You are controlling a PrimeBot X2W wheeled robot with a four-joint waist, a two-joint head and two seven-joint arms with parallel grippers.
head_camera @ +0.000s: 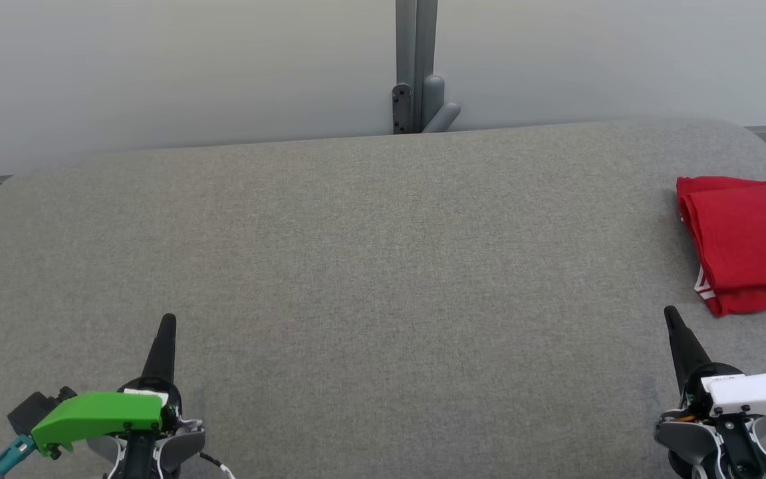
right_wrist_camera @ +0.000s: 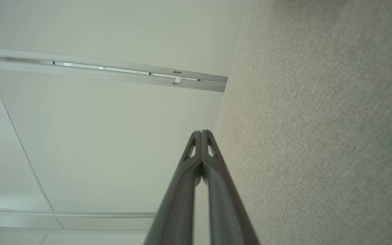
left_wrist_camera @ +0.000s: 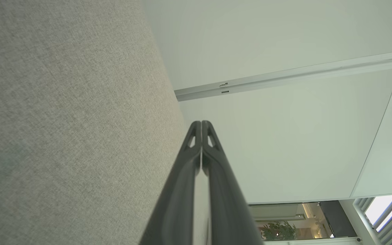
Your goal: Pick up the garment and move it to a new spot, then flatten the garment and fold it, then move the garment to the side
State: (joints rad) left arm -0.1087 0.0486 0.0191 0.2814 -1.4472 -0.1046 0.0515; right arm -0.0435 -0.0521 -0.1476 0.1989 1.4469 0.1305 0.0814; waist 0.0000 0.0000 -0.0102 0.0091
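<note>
Head view: left tool (head_camera: 167,324), right tool (head_camera: 673,319) both closed, empty; garment (head_camera: 749,239) folded aside.

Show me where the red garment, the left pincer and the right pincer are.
red garment (head_camera: 749,239), head view, middle of its folded top layer
left pincer (head_camera: 168,322), head view, tip of its shut fingers
right pincer (head_camera: 671,313), head view, tip of its shut fingers

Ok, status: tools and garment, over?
Left tool shut, empty. Right tool shut, empty, just short of red garment. Garment folded, far right on grey fabric surface, not held. No obstacle seen.
</note>
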